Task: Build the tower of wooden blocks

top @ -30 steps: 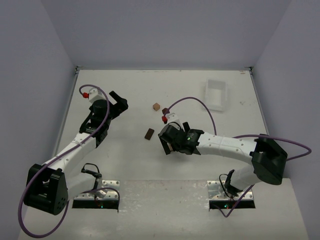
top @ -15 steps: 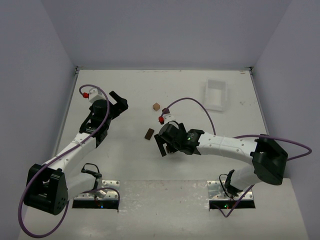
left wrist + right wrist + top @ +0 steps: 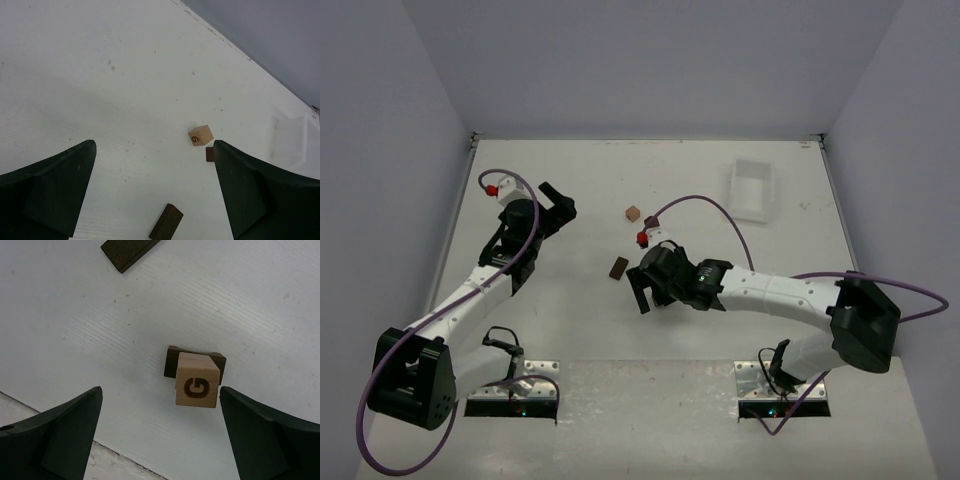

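In the right wrist view a light tan cube marked "G" (image 3: 197, 384) sits on a small dark brown block (image 3: 172, 357). My right gripper (image 3: 160, 390) is open, and its jaws stand wide on either side of the pair without touching. A dark brown plank (image 3: 129, 249) lies beyond them. In the top view the right gripper (image 3: 641, 292) covers this stack. The plank (image 3: 618, 267) lies just left of it, and another tan cube (image 3: 633, 213) lies farther back. My left gripper (image 3: 559, 204) is open and empty, and sees that cube (image 3: 200, 135), a dark block (image 3: 209, 154) and the plank (image 3: 166, 229).
A white rectangular plastic tray (image 3: 735, 180) stands at the back right and also shows in the left wrist view (image 3: 290, 142). The table's near edge with the mounting plate (image 3: 30, 410) lies close behind the right gripper. Grey walls enclose the table.
My right gripper has shifted a little to the left and toward the near edge. The left arm and the loose blocks have not moved.
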Robot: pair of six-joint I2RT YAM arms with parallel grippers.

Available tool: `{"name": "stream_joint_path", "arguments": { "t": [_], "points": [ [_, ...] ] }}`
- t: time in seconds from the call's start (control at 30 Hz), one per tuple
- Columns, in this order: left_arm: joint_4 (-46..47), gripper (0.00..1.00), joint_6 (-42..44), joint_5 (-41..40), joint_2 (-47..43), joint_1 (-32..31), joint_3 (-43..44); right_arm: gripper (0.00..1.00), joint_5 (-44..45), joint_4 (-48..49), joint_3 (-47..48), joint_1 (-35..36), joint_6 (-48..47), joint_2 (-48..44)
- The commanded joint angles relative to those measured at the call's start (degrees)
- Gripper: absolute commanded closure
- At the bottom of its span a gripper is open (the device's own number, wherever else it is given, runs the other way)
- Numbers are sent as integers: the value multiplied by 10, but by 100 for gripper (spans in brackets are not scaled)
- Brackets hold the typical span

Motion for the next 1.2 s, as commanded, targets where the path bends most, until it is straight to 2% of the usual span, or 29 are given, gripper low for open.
{"name": "stream_joint_path", "arguments": {
  "t": [0.0,0.83,1.17],
  "points": [
    [33,0,7,5,-8,1,-4,1,-8,18,1,-1,11,-16],
    [35,0,8,6,-4,1,-4,1,-15,15,0,0,27,-22],
    [35,0,9,7,-4,0,-3,1,28,-4,9,0,33,-13]
  ]
}}
